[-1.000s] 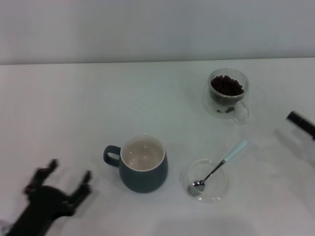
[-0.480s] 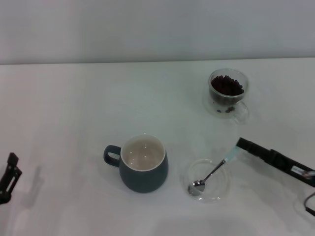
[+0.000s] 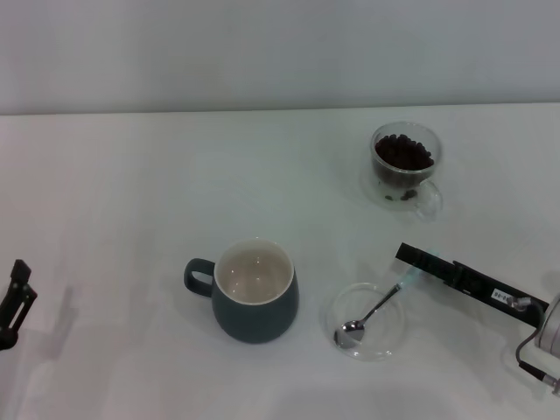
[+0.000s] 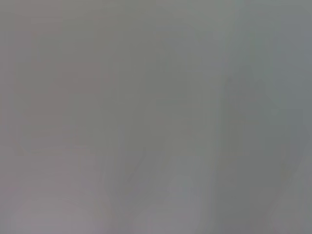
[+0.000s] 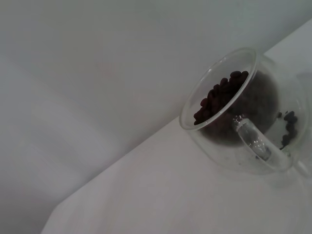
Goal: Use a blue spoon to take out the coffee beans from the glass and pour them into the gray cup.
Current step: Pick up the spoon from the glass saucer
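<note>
Right gripper (image 3: 411, 259) at the pale handle tip of the blue spoon (image 3: 378, 306); open or closed, cannot tell. Spoon slanting away from it, bowl end down in the glass dish (image 3: 337, 302), well apart. Coffee beans (image 3: 402, 151) in the glass (image 3: 406, 164) beyond; gray cup (image 3: 255, 290) past the dish. Left gripper (image 3: 12, 302) far off, idle.

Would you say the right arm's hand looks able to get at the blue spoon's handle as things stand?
Probably yes. The right hand is already at the handle end of the blue spoon, whose bowl rests in the clear dish; nothing stands between them, and the gray cup sits off to the side.
</note>
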Tool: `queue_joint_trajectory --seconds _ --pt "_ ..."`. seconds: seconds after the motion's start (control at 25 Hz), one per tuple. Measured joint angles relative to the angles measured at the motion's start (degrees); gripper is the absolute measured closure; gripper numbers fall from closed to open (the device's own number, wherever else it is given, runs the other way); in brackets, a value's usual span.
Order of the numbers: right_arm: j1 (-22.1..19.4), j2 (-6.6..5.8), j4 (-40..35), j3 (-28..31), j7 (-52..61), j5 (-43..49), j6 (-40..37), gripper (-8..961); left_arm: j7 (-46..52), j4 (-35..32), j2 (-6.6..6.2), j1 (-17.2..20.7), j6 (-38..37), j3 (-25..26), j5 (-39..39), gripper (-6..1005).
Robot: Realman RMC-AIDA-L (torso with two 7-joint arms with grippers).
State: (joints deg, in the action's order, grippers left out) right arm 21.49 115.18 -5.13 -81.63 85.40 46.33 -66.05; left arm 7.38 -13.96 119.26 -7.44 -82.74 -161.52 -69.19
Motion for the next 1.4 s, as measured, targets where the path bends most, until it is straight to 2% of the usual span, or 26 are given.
queue_joint_trajectory --seconds 0.2,0.36,0.76,0.92,1.24,1.4 --pt "-0.12 0.04 -0.02 0.08 0.24 -0.11 -0.21 158 0.00 0.07 0.00 -0.28 -0.03 0.00 -0.14 125" --pt "-0.49 0.04 -0.05 0.34 0.43 -0.58 -2.05 346 0.00 0.42 0.01 -0.66 -0.03 -0.02 -0.24 126" --pt "-0.66 0.11 -0.05 0.51 0.48 -1.49 -3.90 590 0.00 0.89 0.00 -1.45 -0.22 0.01 -0.40 132" --pt "-0.66 0.13 -0.06 0.51 0.47 -2.19 -4.96 787 0.00 0.93 -0.08 -1.45 -0.27 0.06 -0.42 134" --pt "-1.02 -0.18 -0.57 3.27 0.42 -3.60 -8.89 801 0.00 0.96 -0.09 -1.44 -0.40 0.07 -0.60 133" --pt "-1.28 -0.38 -4.69 5.66 -0.29 -3.61 -9.20 809 0.00 1.03 -0.08 -1.49 -0.46 0.07 -1.11 133"
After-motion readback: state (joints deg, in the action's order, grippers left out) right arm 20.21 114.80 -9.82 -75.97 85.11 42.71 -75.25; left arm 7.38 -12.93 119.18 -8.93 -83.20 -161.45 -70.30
